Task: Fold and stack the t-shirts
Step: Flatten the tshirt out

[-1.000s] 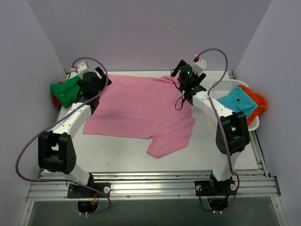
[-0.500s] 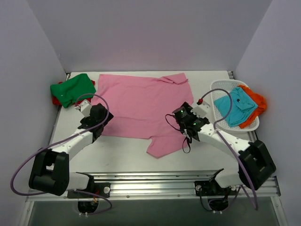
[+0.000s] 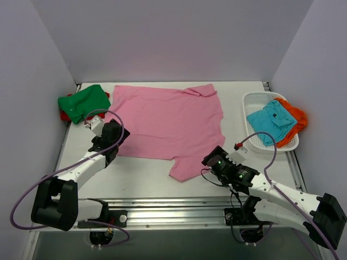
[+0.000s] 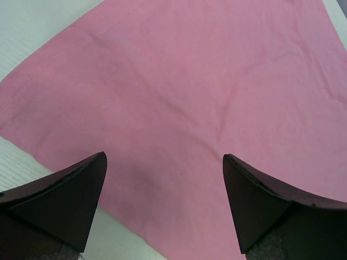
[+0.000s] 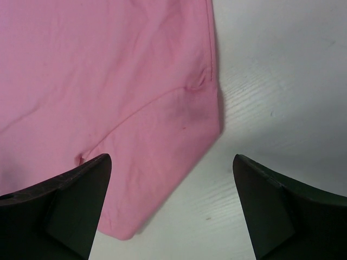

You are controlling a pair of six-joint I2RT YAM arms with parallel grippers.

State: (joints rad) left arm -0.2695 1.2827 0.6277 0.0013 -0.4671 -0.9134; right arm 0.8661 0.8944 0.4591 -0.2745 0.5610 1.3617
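Note:
The large pink collared t-shirt lies spread flat in the middle of the table, collar along the right edge. My left gripper hovers open over its near left edge; in the left wrist view, pink cloth fills the space between the fingers. My right gripper is open low over the near right sleeve corner, with the gripper empty and half over bare table. A green t-shirt sits folded on a red one at the far left. The teal and orange t-shirts lie in the basket.
The white mesh basket stands at the right edge of the table. Bare white tabletop runs along the front, before the metal rail. Grey walls close in on the left, back and right.
Both arms have drawn back from the shirt's far edge to its near edge. The right gripper travelled farthest, from the far sleeve to the near sleeve. The pink shirt now lies flat.

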